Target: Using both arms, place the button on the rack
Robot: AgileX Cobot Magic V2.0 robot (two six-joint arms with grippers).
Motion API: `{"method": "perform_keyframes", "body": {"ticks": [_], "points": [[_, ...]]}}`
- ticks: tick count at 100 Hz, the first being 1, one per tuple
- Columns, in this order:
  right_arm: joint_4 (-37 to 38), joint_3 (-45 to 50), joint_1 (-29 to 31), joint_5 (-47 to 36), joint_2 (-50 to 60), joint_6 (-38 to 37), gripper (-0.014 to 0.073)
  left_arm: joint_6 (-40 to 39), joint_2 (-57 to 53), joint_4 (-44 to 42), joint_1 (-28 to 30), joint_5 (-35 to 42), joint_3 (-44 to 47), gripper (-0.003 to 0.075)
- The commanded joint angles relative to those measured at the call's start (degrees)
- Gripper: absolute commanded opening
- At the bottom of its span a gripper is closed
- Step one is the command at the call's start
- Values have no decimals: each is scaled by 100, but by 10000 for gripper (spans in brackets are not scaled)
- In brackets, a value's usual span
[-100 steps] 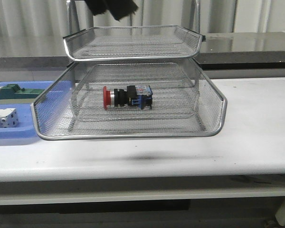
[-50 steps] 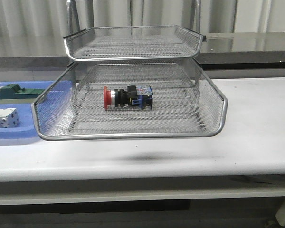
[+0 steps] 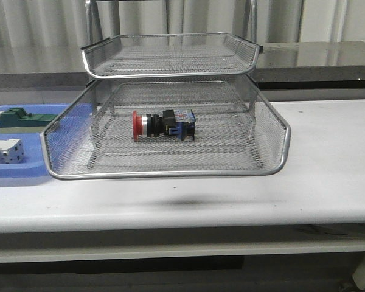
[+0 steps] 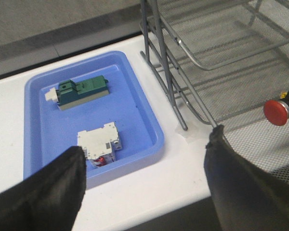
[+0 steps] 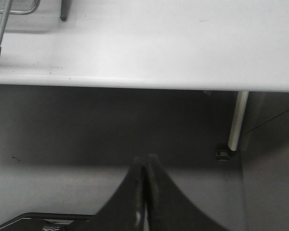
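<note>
The dark arm seen a second earlier above the rack (image 3: 170, 121) was gone from the front view; the button (image 3: 163, 125) lay in the pulled-out tray. By the left wrist view, the left gripper (image 4: 144, 178) was spread empty, the button's red head beside one finger. The right gripper (image 5: 144, 185) was pinched closed, empty, off the table (image 5: 159, 43) edge. The tray should be slid home evenly.

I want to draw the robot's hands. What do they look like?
The left gripper has two broad, dark fingers with a soft, matte look. The right gripper has smooth black fingers narrowing to a point. No cables or markings show.
</note>
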State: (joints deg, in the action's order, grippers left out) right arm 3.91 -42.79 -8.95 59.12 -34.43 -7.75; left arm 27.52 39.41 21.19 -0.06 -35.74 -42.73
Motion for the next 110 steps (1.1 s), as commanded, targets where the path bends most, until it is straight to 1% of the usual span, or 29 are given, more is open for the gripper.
{"method": "perform_keyframes", "body": {"ticks": [1, 21, 42, 56, 90, 95, 99, 104, 110], "points": [[119, -201, 11, -271, -9, 18, -67, -56, -527, 273, 10, 980, 405, 492], [119, -201, 11, -271, -9, 18, -67, -56, -1791, 759, 10, 1733, 1532, 493], [119, -201, 11, -271, -9, 18, -67, -56, -2643, 1186, 10, 2164, 2266, 493], [119, -201, 11, -271, -9, 18, -67, -56, -2788, 1448, 10, 2224, 2502, 492], [119, -201, 11, -271, -9, 18, -67, -56, -2788, 1447, 10, 2268, 2573, 489], [119, -201, 11, -271, -9, 18, -67, -56, -2788, 1447, 10, 2312, 2573, 465], [119, -201, 11, -271, -9, 18, -67, -56, -2788, 1447, 10, 2359, 2573, 426], [119, -201, 11, -271, -9, 18, -67, -56, -2788, 1447, 10, 2402, 2573, 364], [119, -201, 11, -271, -9, 18, -67, -56, -2788, 1447, 10, 2461, 2573, 267]]}}
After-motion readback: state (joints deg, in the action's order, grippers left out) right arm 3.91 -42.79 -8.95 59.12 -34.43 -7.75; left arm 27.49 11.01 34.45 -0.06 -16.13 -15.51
